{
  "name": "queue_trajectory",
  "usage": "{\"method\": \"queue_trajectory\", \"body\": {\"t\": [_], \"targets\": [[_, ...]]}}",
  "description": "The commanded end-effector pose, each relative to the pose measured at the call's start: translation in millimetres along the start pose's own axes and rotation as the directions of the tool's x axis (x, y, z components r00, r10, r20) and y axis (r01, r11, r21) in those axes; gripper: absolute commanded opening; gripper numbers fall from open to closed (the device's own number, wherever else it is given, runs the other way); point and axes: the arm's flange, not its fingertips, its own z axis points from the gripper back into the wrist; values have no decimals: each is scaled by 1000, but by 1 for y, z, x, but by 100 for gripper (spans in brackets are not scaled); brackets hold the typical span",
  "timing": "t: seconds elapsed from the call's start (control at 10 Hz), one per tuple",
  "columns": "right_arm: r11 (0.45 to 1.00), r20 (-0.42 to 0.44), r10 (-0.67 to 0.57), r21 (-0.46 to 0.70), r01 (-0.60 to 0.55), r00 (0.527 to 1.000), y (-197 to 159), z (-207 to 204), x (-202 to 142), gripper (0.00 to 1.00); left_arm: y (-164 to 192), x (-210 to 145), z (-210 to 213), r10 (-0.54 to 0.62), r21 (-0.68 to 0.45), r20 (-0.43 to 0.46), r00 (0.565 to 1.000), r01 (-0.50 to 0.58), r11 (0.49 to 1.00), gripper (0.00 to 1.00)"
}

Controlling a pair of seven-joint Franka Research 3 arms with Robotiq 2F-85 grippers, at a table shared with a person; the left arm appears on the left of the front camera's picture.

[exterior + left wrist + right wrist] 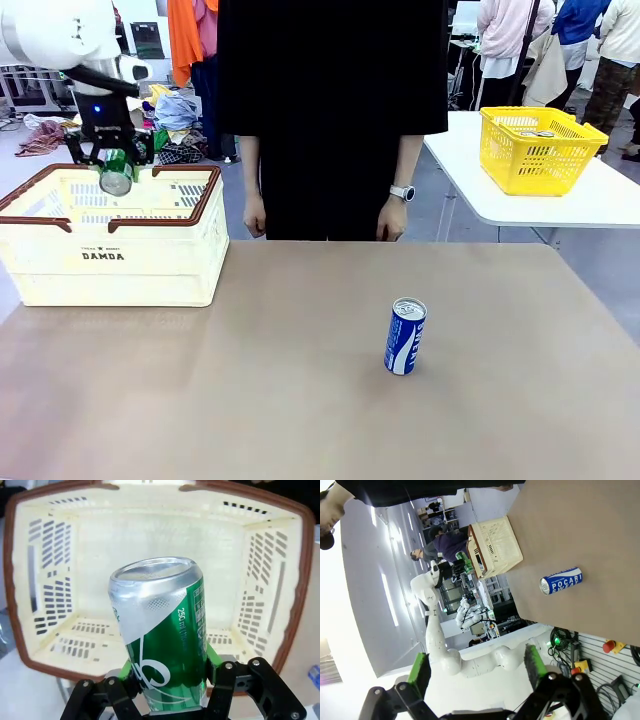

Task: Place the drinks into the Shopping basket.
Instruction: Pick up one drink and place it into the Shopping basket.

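My left gripper is shut on the green can, holding it tilted just above the open top of the cream Shopping basket at the table's left. From the left wrist, the green can sits between the green pads of my left gripper, with the bare inside of the Shopping basket straight below. The blue can stands upright on the table right of centre; it also lies in the right wrist view as a blue can. My right gripper is open and high above the table.
A person in black stands at the table's far side, hands hanging by the edge. A yellow basket sits on a white side table at the right. The brown tabletop has free room around the blue can.
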Motion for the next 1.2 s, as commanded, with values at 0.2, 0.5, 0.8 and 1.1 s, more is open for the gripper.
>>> {"method": "queue_trajectory", "body": {"t": [0.2, 0.5, 0.8, 1.1], "targets": [[1000, -4, -9, 13, 9, 1000, 5, 1, -1, 100, -1, 3, -12, 8, -9, -23, 1000, -8, 1000, 0], [1000, -4, -9, 13, 9, 1000, 5, 1, -1, 100, -1, 3, -12, 8, -9, -23, 1000, -8, 1000, 0], [1000, -4, -9, 13, 9, 1000, 5, 1, -1, 100, -4, 3, -17, 9, -20, -38, 999, -10, 1000, 0], [1000, -4, -9, 13, 9, 1000, 5, 1, -1, 100, -5, 1, -35, -129, -6, -5, 992, 129, 992, 0]]}}
